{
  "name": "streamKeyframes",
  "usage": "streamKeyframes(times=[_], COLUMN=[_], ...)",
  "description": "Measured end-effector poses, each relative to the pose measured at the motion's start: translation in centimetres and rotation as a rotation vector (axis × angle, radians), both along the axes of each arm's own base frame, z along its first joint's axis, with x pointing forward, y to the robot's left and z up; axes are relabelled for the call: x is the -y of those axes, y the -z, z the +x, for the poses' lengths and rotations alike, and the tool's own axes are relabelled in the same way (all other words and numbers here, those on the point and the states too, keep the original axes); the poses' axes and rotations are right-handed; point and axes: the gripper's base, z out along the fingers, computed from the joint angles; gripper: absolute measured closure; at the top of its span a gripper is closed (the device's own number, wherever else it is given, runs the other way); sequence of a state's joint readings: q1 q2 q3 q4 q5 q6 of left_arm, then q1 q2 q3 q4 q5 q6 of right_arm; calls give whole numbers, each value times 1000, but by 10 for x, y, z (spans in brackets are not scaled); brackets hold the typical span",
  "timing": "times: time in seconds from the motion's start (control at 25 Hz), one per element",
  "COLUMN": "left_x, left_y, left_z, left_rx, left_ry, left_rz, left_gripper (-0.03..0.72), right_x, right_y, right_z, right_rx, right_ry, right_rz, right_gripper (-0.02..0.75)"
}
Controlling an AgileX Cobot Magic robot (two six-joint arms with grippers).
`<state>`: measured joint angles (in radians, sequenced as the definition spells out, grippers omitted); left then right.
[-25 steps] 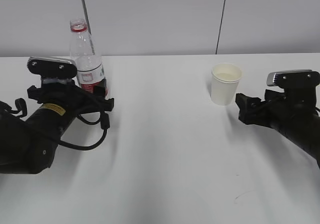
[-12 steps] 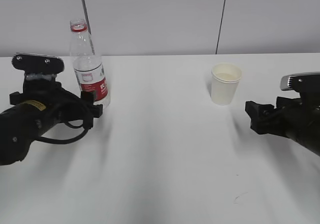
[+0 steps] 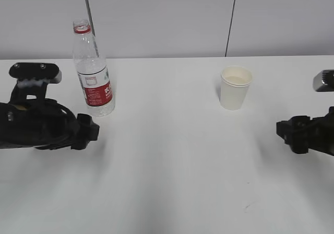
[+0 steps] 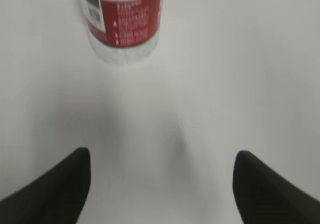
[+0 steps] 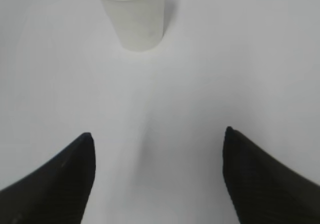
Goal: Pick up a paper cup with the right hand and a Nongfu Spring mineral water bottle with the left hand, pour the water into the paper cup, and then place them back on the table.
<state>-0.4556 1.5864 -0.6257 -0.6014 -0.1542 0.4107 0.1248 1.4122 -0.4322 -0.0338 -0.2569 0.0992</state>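
Observation:
The Nongfu Spring mineral water bottle [image 3: 93, 69] stands upright and uncapped on the white table [image 3: 172, 155] at the back left; its red label shows in the left wrist view [image 4: 125, 19]. The paper cup [image 3: 235, 88] stands upright right of centre, with liquid inside; it shows in the right wrist view [image 5: 132, 16]. My left gripper [image 3: 88, 132] is open and empty, in front of the bottle and apart from it [image 4: 161, 156]. My right gripper [image 3: 287, 132] [image 5: 158, 136] is open and empty, right of and nearer than the cup.
A white panelled wall [image 3: 167, 20] with dark vertical seams runs behind the table's far edge. The tabletop between the two arms holds only a few tiny dark specks near the front right [image 3: 250, 205].
Both arms have drawn back from their objects: the left one left and toward the camera away from the bottle, the right one rightward away from the cup. Bottle and cup stay standing.

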Motion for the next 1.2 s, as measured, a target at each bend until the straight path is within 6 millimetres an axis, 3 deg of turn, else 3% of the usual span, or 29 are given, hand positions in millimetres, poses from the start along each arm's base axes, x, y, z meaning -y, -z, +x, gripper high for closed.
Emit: streamKeyframes(times=[0.28, 0.44, 0.68, 0.92, 1.2], left_x=[-26, -30, -44, -63, -65], left_y=[-9, -26, -52, -69, -70], left_z=[-19, -19, -18, -21, -26], left_rx=[-297, -433, -639, -758, -820], left_ry=[35, 104, 14, -134, -156], left_rz=[-62, -62, 117, 298, 319], left_gripper=[151, 151, 151, 151, 151], right_x=[3, 1, -1, 0, 0], right_y=[-42, -65, -94, -105, -104], right_z=[-13, -12, -19, -35, -38], right_rx=[-209, -353, -578, -782, -818], right_ry=[47, 65, 63, 56, 54], right_rz=[10, 29, 25, -1, -7], right_gripper=[147, 147, 147, 147, 147])
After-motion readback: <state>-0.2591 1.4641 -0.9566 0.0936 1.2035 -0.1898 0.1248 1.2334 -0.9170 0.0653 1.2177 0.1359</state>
